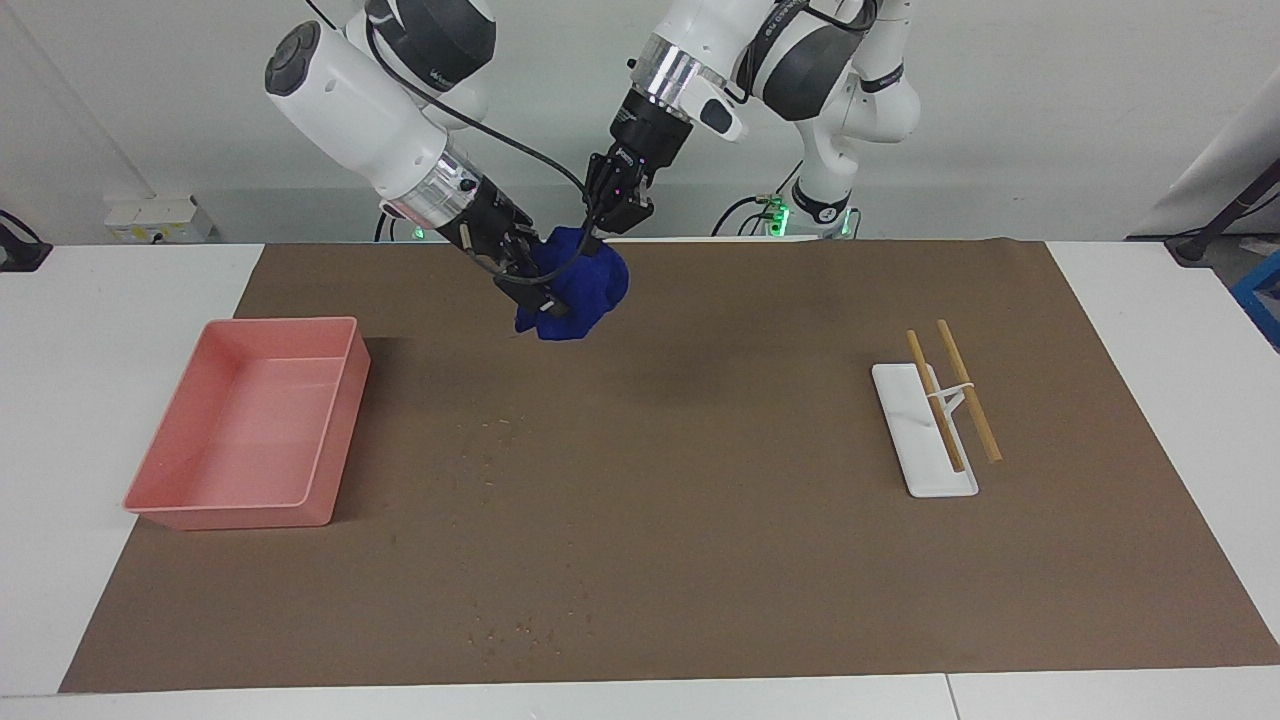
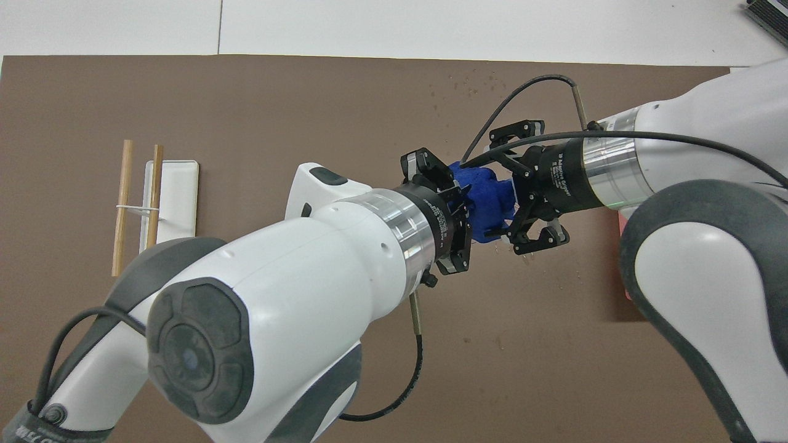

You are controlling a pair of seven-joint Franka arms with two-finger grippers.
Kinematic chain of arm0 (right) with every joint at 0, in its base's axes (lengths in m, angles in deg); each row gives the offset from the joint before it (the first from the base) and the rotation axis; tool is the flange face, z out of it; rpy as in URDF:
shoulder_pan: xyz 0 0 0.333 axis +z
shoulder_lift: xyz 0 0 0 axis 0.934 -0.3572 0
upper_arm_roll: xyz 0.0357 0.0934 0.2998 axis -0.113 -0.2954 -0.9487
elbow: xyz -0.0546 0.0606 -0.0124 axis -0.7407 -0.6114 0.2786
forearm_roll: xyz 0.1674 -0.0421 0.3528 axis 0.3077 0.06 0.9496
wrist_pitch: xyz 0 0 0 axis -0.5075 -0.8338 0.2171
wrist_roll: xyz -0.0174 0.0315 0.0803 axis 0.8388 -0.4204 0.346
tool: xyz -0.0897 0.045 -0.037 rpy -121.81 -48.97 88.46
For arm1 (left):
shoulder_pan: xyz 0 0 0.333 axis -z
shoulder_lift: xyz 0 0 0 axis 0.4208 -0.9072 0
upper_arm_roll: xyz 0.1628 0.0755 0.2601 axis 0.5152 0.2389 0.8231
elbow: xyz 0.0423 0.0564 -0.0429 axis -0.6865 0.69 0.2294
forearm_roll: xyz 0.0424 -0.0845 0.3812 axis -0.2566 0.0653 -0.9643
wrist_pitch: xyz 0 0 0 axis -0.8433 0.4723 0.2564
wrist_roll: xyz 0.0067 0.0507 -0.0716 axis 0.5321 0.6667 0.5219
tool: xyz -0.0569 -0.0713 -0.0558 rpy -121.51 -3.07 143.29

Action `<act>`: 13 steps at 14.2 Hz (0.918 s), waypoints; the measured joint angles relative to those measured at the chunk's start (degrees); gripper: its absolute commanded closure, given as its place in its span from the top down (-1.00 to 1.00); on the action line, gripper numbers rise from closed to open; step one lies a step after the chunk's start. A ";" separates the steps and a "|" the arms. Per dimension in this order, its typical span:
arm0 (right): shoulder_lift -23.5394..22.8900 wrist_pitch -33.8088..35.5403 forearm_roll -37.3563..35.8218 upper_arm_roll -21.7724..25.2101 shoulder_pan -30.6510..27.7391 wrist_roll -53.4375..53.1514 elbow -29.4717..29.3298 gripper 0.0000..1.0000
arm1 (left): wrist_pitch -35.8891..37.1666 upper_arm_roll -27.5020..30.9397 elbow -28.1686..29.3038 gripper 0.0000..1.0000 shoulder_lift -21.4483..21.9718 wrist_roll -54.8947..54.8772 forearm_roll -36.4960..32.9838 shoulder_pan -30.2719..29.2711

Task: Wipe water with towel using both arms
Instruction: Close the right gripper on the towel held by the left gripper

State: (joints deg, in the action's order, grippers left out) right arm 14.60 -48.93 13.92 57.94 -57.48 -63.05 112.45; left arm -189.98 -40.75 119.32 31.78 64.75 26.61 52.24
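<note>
The blue towel [image 1: 585,285] is bunched up in the air between the two grippers, over the brown mat [image 1: 700,520] at the robots' end. It also shows in the overhead view [image 2: 486,197]. My left gripper [image 1: 600,232] comes down onto the towel's top and is shut on it; it shows again from overhead [image 2: 463,212]. My right gripper [image 1: 530,285] is at the towel's side, and from overhead [image 2: 505,191] its fingers stand apart around the cloth. Water shows as pale specks [image 1: 490,430] on the mat, with more specks [image 1: 525,632] farther from the robots.
A pink tray [image 1: 345,420] stands toward the right arm's end of the table. A white rest [image 1: 920,440] with two wooden chopsticks [image 1: 968,392] lies toward the left arm's end. White table [image 1: 1180,400] surrounds the mat.
</note>
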 measured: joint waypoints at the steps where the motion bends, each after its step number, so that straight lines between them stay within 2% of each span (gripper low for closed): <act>1: 0.00 -0.07 0.76 0.02 0.02 -0.58 0.05 -0.90 | -0.02 0.01 0.00 -1.00 -0.01 0.03 0.00 0.01; 2: 0.00 -0.12 1.65 0.11 -0.05 -1.55 0.06 -1.00 | -0.06 0.05 0.01 -1.00 -0.02 0.04 0.00 0.01; 5: 0.01 -0.48 2.25 0.46 -0.21 -2.84 0.06 -1.00 | -0.20 0.12 0.02 -1.00 -0.06 0.04 -0.01 0.01; 6: 0.01 -0.84 2.26 0.47 -0.21 -2.96 0.07 -1.00 | -0.26 0.12 0.02 -0.59 -0.08 0.04 -0.11 0.02; 7: 0.01 -1.16 2.26 0.47 -0.21 -2.99 0.07 -1.00 | -0.37 0.12 0.02 0.28 -0.10 0.03 -0.38 0.02; 8: 0.01 -1.36 2.26 0.47 -0.21 -2.99 0.08 -1.00 | -0.54 0.12 0.01 0.37 -0.09 0.02 -0.80 0.03; 10: 0.00 -2.35 2.25 0.50 -0.22 -2.99 0.11 -1.00 | -0.72 0.12 0.01 1.00 -0.09 0.00 -1.60 0.04; 13: -0.03 -5.11 2.15 0.59 -0.33 -2.99 0.21 -1.00 | -0.72 0.22 0.01 1.00 -0.09 -0.01 -2.79 0.04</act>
State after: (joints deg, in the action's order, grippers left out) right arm 14.57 -54.03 16.07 58.52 -57.81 -66.04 112.65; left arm -190.70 -40.54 119.33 31.69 64.74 23.82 52.28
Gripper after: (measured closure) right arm 0.789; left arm 0.335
